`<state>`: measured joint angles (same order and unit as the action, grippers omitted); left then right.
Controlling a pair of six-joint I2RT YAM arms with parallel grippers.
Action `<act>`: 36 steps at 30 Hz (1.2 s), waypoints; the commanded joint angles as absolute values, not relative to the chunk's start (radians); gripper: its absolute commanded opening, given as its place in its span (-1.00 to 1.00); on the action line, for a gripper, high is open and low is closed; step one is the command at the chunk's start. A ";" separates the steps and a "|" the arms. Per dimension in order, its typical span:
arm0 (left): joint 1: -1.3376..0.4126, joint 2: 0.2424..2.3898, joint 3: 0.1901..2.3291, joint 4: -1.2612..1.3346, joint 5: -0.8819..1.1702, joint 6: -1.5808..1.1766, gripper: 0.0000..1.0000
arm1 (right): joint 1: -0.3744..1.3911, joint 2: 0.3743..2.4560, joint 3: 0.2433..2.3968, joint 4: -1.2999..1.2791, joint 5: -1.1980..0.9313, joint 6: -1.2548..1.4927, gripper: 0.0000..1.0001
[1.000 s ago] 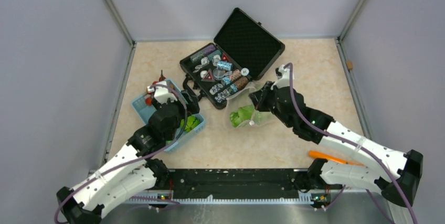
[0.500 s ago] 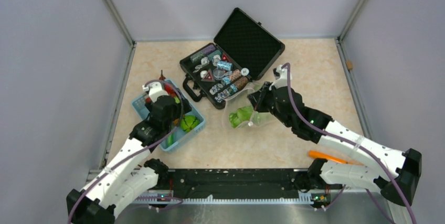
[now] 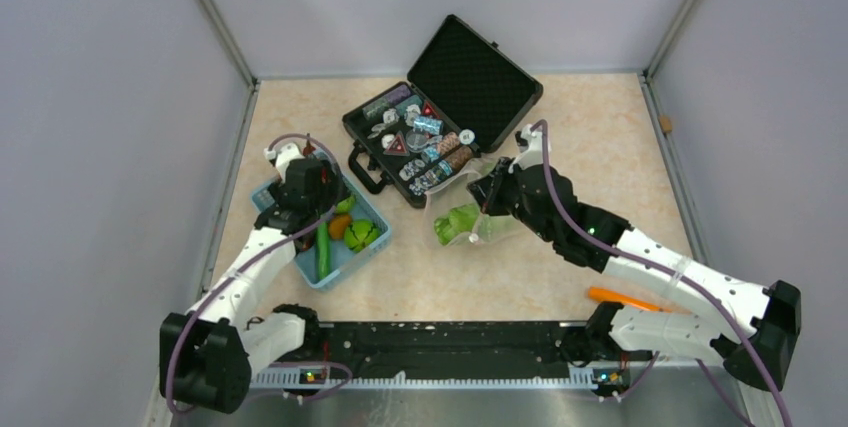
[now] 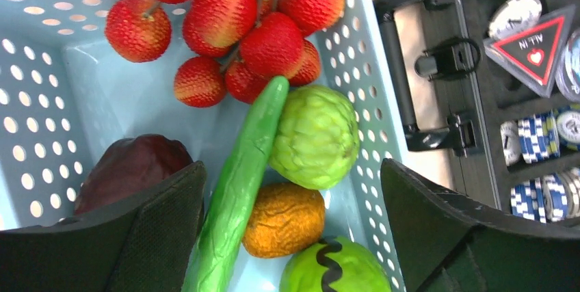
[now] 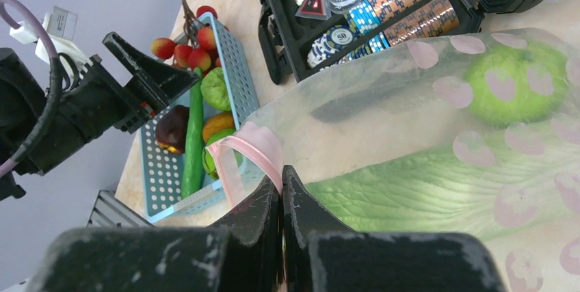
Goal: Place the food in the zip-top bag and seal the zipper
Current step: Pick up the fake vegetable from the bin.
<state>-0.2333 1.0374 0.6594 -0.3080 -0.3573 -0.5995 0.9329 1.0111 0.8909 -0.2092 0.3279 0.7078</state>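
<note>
The dark purple piece sits half hidden behind one finger of the left gripper. The green striped watermelon is cut off by the bottom edge of the left wrist view. Further right, a round green fruit inside the zip-top bag is blurred by the spotted plastic, and its kind cannot be told. An orange stick runs partly under the right arm.

The surface is beige and marbled, closed in by plain grey walls.

The left wrist view shows the light blue basket in detail. The lychees lie at one end, the cucumber lies lengthwise, the leafy ball touches it, and the orange is just beside both. The left jaws are spread wide over them, gripping nothing. The open black case of chips lies behind basket and bag. Only the right wrist view shows the right gripper with its jaws clenched on the pink zipper. The bag's mouth is open and the white-green long vegetable lies inside.
</note>
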 commanded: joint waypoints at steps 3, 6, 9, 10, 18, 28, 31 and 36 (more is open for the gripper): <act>-0.166 1.061 0.595 -0.163 -0.324 -0.557 0.73 | 0.926 0.995 0.903 -0.156 0.316 0.714 -1.00; -0.165 1.083 0.572 -0.136 -0.331 -0.533 0.58 | 0.926 0.983 0.889 -0.132 0.313 0.715 -1.00; -0.164 1.118 0.577 -0.129 -0.323 -0.513 0.54 | 0.926 0.979 0.889 -0.134 0.318 0.713 -1.00; -0.163 1.130 0.587 -0.150 -0.346 -0.502 0.48 | 0.926 0.979 0.890 -0.139 0.319 0.712 -1.00; -0.146 1.098 0.561 -0.158 -0.338 -0.514 0.28 | 0.925 0.954 0.874 -0.150 0.350 0.714 -1.00; -0.146 0.944 0.555 -0.193 -0.242 -0.499 0.55 | 0.925 0.961 0.874 -0.149 0.342 0.711 -1.00; -0.146 0.935 0.549 -0.194 -0.277 -0.498 0.50 | 0.925 0.960 0.867 -0.136 0.339 0.715 -1.00; -0.142 0.952 0.525 -0.163 -0.273 -0.485 0.33 | 0.925 0.962 0.871 -0.141 0.342 0.707 -1.00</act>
<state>-0.1509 0.9463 0.5205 -0.1925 -0.2699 -0.5068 0.9329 0.9779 0.8635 -0.1909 0.3344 0.7090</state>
